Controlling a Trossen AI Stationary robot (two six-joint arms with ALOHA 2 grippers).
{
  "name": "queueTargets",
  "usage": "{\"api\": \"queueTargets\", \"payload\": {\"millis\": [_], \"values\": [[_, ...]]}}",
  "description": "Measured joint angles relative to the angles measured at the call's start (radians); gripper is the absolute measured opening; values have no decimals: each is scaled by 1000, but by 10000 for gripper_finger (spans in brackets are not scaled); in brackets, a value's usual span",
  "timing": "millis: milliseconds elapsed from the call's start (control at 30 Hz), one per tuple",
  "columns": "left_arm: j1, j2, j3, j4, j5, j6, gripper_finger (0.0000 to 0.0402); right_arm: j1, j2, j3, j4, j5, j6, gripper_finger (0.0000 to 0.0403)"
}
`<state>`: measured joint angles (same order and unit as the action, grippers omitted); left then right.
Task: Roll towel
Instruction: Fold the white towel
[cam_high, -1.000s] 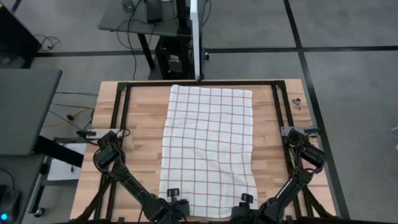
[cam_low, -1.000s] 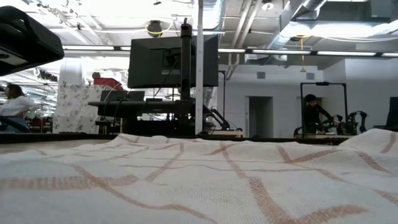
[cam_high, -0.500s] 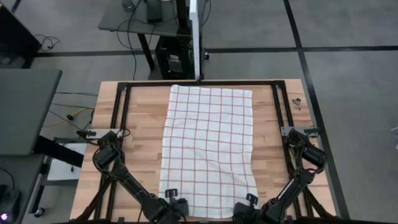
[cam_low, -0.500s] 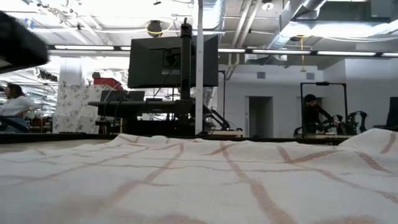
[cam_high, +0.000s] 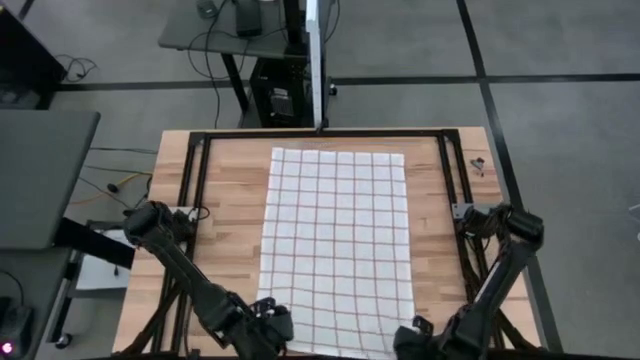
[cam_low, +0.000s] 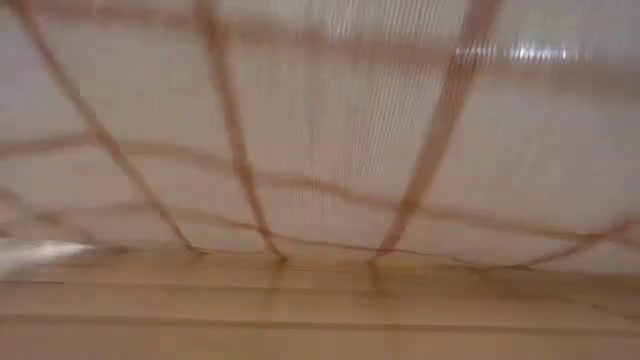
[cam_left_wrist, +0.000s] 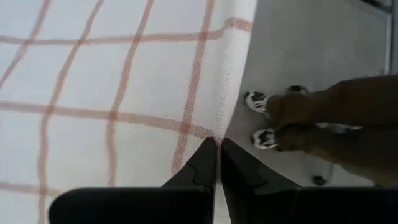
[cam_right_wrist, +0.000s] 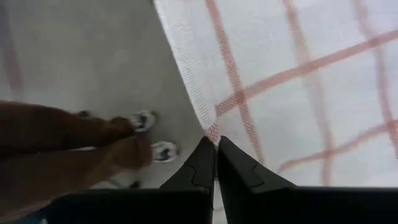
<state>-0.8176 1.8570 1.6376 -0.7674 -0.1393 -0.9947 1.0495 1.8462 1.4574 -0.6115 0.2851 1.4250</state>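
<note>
I have both hands at the bottom of the high view. My left hand (cam_left_wrist: 217, 144) is pinched tight on one near corner of the towel (cam_high: 335, 250), and my right hand (cam_right_wrist: 216, 142) is pinched tight on the other. The towel stretches up the middle of the counter (cam_high: 225, 200). I think the roll is just starting. Next I should curl this edge over, keeping both corners level.

towel (cam_low: 330, 130) hanging close, table (cam_low: 320, 310) below
</note>
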Motion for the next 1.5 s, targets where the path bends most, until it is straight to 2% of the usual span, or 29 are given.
{"api": "queueTargets", "payload": {"millis": [200,300,400,500,633,867,1000,1100,1233,1500], "values": [[-43,-40,1,89,13,-91,0,10,-63,0,47,7,1,0],[-61,-33,-1,166,106,-133,0,12,-75,0,127,7,-10,0],[-75,-44,0,223,138,-151,0,11,-77,0,226,-8,-27,0],[-76,-82,0,209,144,-146,0,8,-86,0,298,-79,-38,0],[-33,-178,0,148,146,-116,0,-13,-145,0,252,-104,-46,0],[153,-343,1,-66,142,54,0,-148,-348,0,-44,-120,-216,0],[270,-385,1,-259,147,116,0,-247,-452,2,-280,-116,-284,0],[360,-396,1,-357,157,200,0,-326,-522,-24,-380,-108,-339,0],[489,-395,0,-423,166,345,0,-441,-597,-108,-423,-127,-412,0],[798,-352,-6,-520,270,723,0,-742,-711,-338,-341,-276,-571,0]]}}
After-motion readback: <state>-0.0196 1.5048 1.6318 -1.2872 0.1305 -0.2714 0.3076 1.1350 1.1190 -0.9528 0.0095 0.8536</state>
